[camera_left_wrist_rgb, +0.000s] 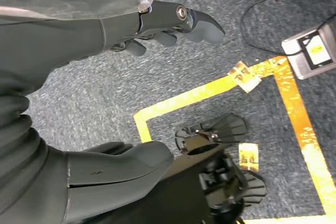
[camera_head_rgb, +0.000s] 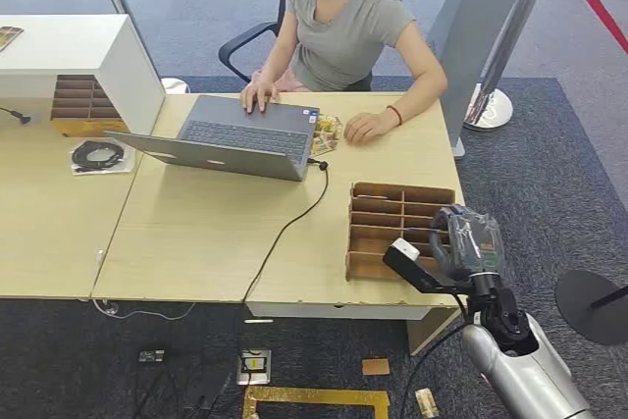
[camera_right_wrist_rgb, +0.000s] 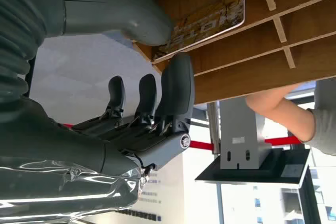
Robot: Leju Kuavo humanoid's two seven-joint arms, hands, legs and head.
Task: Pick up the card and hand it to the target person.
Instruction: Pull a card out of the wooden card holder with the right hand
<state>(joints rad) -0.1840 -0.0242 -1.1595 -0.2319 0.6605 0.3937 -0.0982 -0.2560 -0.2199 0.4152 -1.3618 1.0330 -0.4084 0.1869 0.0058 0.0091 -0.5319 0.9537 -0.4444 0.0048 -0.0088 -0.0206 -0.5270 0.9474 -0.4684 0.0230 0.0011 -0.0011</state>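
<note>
Right hand (camera_right_wrist_rgb: 130,93) up close at the wooden rack (camera_head_rgb: 399,228): thumb on one face of the card (camera_right_wrist_rgb: 202,22), a dark finger pressed against the other, so the card is pinched at its near end. Its far end sits inside a rack slot, lying flat along the divider. From the head view, that hand (camera_head_rgb: 463,242) is at the rack's corner nearest the robot, on the light wooden desk (camera_head_rgb: 207,233).

Beyond the rack, farther from the hand, a grey laptop (camera_head_rgb: 236,139) lies open, a black cable (camera_head_rgb: 285,228) running from it over the desk's near edge. A person (camera_head_rgb: 348,22) in a grey shirt sits behind the desk, one hand on the laptop, the other resting on the desk beside it.

Left hand (camera_left_wrist_rgb: 118,77) hangs low over grey carpet (camera_left_wrist_rgb: 99,93) crossed by yellow tape (camera_left_wrist_rgb: 190,95), fingers spread, holding nothing.
</note>
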